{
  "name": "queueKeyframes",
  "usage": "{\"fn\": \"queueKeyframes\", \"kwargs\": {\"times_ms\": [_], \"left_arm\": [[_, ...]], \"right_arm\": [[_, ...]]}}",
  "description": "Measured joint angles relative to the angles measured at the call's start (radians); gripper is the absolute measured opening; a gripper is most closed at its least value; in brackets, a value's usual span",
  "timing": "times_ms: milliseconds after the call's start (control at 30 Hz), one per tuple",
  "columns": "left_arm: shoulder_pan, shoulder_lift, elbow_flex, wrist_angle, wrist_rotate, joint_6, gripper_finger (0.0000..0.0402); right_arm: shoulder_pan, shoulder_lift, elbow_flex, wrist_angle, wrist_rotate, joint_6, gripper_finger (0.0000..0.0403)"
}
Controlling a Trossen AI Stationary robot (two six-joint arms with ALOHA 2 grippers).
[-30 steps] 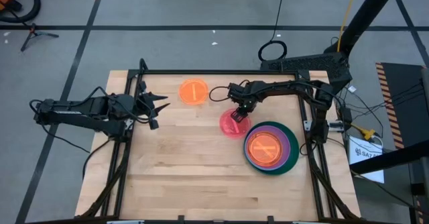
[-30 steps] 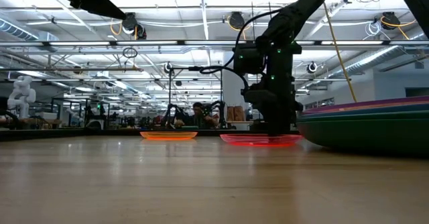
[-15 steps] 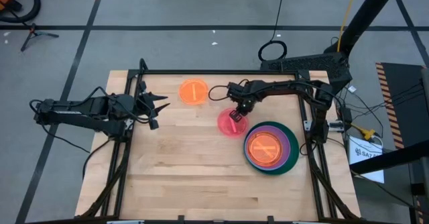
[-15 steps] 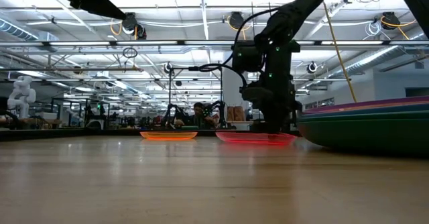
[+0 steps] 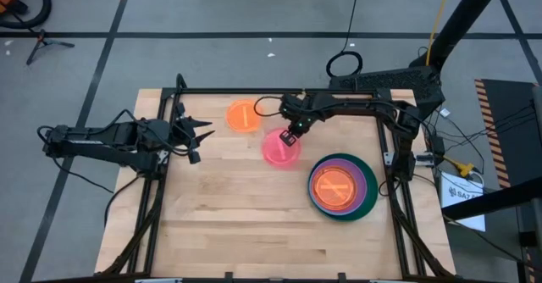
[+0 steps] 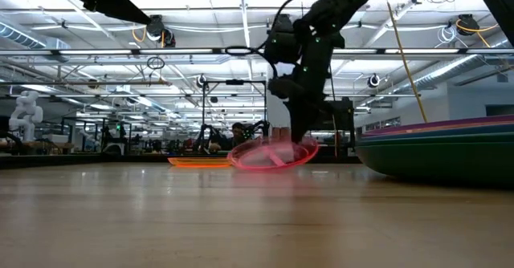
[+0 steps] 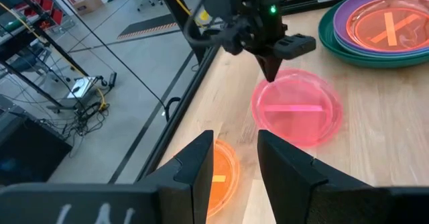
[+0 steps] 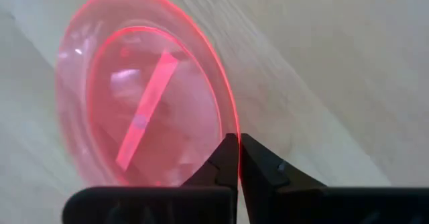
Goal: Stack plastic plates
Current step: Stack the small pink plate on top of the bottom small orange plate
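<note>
- High view: right gripper (image 5: 292,134) sits at upper centre of the frame, jaws shut on the far rim of the pink plate (image 5: 280,148). The pinch is at the edge, likely because a shallow plate offers nothing else to grab. Stack (image 5: 341,186) lies right of centre: an orange plate on top of purple, over a dark green base, largest lowest, so each nests in the one beneath. A second, loose orange plate (image 5: 244,115) lies flat at upper centre-left of the counter (image 5: 220,232). Left gripper (image 5: 200,135) waits at the left counter edge, holding nothing.
- Low view: pink plate (image 6: 273,153) is tilted, one side raised off the counter, hanging from the right gripper (image 6: 298,140); a rim grip lets the free side sag. Stack (image 6: 438,152) fills the right of the frame; loose orange plate (image 6: 202,162) sits flat behind.
- Left wrist view: left jaws partly open and empty, at bottom of frame. Pink plate (image 7: 297,106) at centre, right gripper (image 7: 271,68) on its rim, stack (image 7: 379,23) at upper right.
- Right wrist view: jaws closed tight on the pink plate's (image 8: 144,90) thin rim, at lower centre.
- Judgement: pink is a small plate, so it should fit on the stack's top.
</note>
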Motion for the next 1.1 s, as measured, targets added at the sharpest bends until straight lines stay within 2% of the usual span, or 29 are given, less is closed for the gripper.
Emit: {"fn": "queueKeyframes", "kwargs": {"times_ms": [133, 300, 400, 633, 733, 933, 1100], "left_arm": [[0.0, 0.0, 0.0, 0.0, 0.0, -0.002, 0.0124], [0.0, 0.0, 0.0, -0.006, 0.0, -0.01, 0.0124], [0.0, 0.0, 0.0, -0.013, 0.0, -0.012, 0.0124], [0.0, 0.0, 0.0, -0.015, 0.0, -0.021, 0.0124], [0.0, 0.0, 0.0, -0.015, 0.0, -0.03, 0.0124], [0.0, 0.0, 0.0, -0.016, 0.0, -0.042, 0.0124], [0.0, 0.0, 0.0, -0.017, 0.0, -0.042, 0.0124]], "right_arm": [[0.007, 0.0, 0.058, -0.04, -0.069, -0.048, 0.0001], [0.042, -0.018, 0.078, -0.081, -0.276, -0.135, 0.0], [0.079, -0.041, 0.078, -0.088, -0.361, -0.189, 0.0], [0.191, -0.122, 0.08, -0.27, -0.361, -0.223, 0.0], [0.23, -0.167, 0.069, -0.338, -0.315, -0.189, 0.0], [0.274, -0.28, -0.033, -0.321, -0.294, -0.137, 0.0], [0.275, -0.414, -0.197, -0.261, -0.254, -0.063, 0.0]]}}
